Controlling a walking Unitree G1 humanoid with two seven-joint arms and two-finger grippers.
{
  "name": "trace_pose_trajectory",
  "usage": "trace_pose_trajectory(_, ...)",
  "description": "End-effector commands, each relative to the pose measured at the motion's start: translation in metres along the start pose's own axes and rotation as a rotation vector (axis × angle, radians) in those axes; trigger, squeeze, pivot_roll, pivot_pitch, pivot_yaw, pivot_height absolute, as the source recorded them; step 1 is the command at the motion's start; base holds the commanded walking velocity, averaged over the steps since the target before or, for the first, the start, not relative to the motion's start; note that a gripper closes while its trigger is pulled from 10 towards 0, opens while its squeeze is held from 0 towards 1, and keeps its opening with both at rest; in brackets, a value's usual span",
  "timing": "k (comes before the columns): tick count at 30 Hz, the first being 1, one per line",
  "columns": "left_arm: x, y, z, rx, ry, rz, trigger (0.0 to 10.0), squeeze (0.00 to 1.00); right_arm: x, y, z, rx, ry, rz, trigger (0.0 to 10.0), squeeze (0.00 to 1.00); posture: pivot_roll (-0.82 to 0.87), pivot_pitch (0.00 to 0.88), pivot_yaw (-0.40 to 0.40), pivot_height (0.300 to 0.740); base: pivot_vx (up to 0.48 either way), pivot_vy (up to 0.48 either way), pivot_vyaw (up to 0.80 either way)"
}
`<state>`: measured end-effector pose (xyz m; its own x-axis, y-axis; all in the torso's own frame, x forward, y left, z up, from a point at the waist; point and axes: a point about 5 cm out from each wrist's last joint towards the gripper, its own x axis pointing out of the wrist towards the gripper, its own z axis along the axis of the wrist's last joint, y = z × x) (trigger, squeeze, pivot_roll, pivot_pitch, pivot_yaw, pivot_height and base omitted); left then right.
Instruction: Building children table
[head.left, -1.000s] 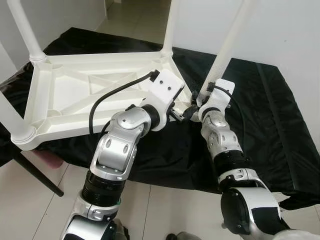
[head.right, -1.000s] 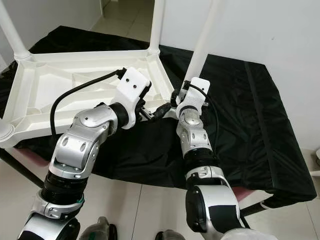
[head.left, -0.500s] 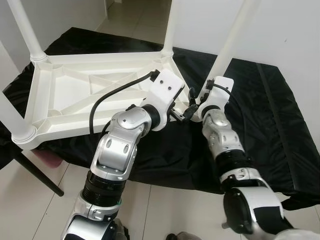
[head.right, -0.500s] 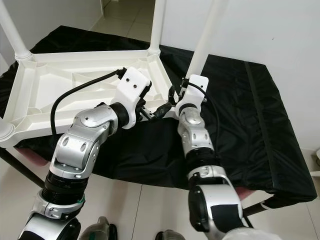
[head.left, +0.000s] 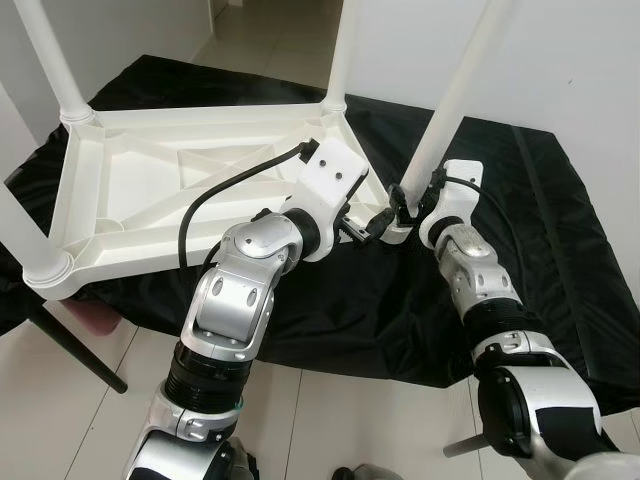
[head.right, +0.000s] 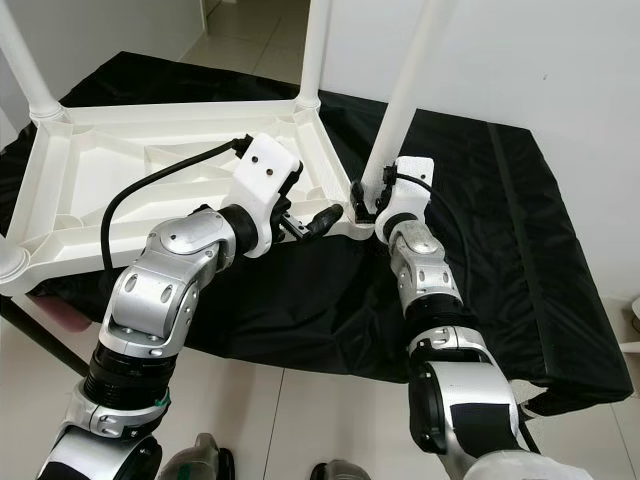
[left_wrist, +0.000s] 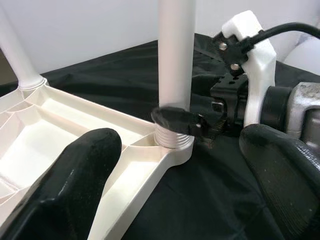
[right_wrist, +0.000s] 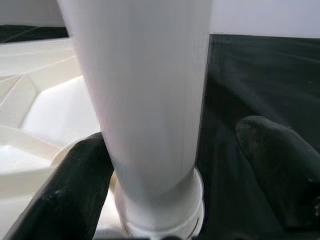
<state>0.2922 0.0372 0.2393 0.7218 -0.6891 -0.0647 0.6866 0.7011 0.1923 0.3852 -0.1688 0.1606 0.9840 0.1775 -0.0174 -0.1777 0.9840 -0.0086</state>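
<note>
Since the earlier frames the right gripper (head.left: 397, 207) has swung out to the right of the near-right leg (head.left: 455, 100) and now brackets its base, fingers spread wide, one on each side, no clamp evident. The left gripper (head.left: 366, 228) hovers just left of that socket, fingers open, holding nothing. The white tabletop (head.left: 150, 200) lies upside down on the black cloth (head.left: 560, 230). Farther back, the other legs stand seated in their corners. Judgement: assembly nearly complete; this last leg wants final seating.

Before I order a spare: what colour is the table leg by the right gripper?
White table leg, clearest in left wrist view.
</note>
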Motion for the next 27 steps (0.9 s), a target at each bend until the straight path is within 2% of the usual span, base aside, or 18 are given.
trace_pose_trajectory(1,-0.001,0.005,0.004,0.013,-0.005,0.105,10.0,0.00,-0.002,-0.004,-0.004,-0.013,0.002,0.075,10.0,0.00,0.09,0.001,-0.062,0.740,0.000,0.000,0.00)
trace_pose_trajectory(6,-0.001,0.006,0.005,0.011,-0.003,0.106,10.0,0.00,-0.004,-0.007,-0.005,-0.049,-0.004,0.174,10.0,0.00,0.10,0.011,-0.059,0.740,0.000,0.000,0.00)
trace_pose_trajectory(19,-0.002,0.007,0.006,0.008,-0.001,0.111,10.0,0.00,-0.001,-0.017,0.003,-0.074,-0.016,0.213,10.0,0.00,0.10,0.028,-0.055,0.740,0.000,0.000,0.00)
trace_pose_trajectory(23,-0.002,0.003,0.005,0.013,0.002,0.079,10.0,0.00,0.000,-0.020,0.005,-0.074,-0.018,0.198,10.0,0.00,0.11,0.033,-0.054,0.740,0.000,0.000,0.00)
trace_pose_trajectory(27,-0.004,-0.008,0.000,0.036,0.024,-0.003,10.0,0.00,0.001,-0.019,0.004,-0.069,-0.014,0.196,10.0,0.00,0.11,0.040,-0.048,0.740,0.000,0.000,0.00)
